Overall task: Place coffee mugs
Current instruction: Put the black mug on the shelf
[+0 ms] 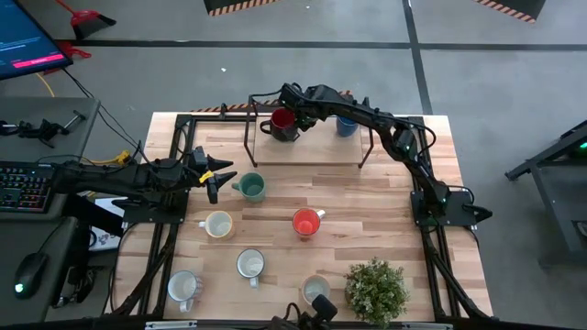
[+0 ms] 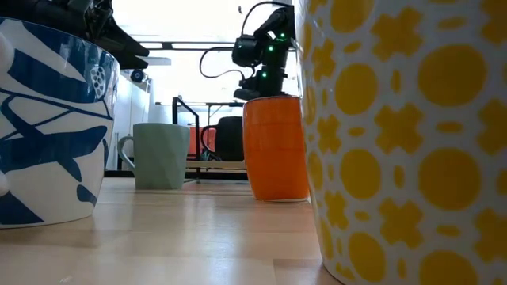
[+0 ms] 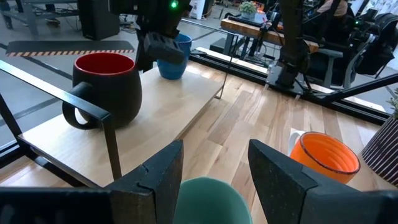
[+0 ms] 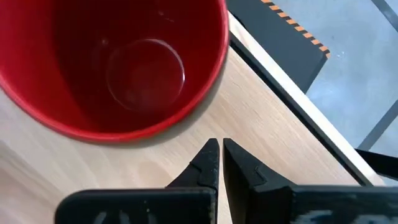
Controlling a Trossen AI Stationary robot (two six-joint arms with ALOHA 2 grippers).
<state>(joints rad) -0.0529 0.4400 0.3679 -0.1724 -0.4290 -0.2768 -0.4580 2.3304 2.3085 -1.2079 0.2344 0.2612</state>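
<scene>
Low view largely blocked: a white mug with blue pattern (image 2: 47,134) fills one side, a white mug with yellow pattern (image 2: 412,134) the other, both cut off by the frame. Between them only the teal green mug (image 2: 161,155) and orange mug (image 2: 276,148) show whole.

Left wrist view: teal green mug's rim cut off at the frame edge, sitting between the fingers (image 3: 155,177). Right wrist view: dark red mug (image 4: 118,62) shows only its red inside, rim partly out of frame.

Left gripper (image 1: 223,177): jaws part open, just beside the teal green mug (image 1: 249,187), nothing held. Right gripper (image 1: 292,104): fingers pressed together, empty, over the raised wooden shelf (image 1: 312,147) next to the dark red mug (image 1: 282,123).

Blue mug (image 1: 346,126) on the same shelf, partly hidden under the right arm.

On the table (image 1: 367,229): orange mug (image 1: 306,222) near the middle; cream mug (image 1: 218,225) beside it toward the left arm; white mugs at (image 1: 250,265), (image 1: 183,286) and (image 1: 315,290) along the near edge. Green potted plant (image 1: 376,289) at the near corner on the right arm's side, touching none of them.
</scene>
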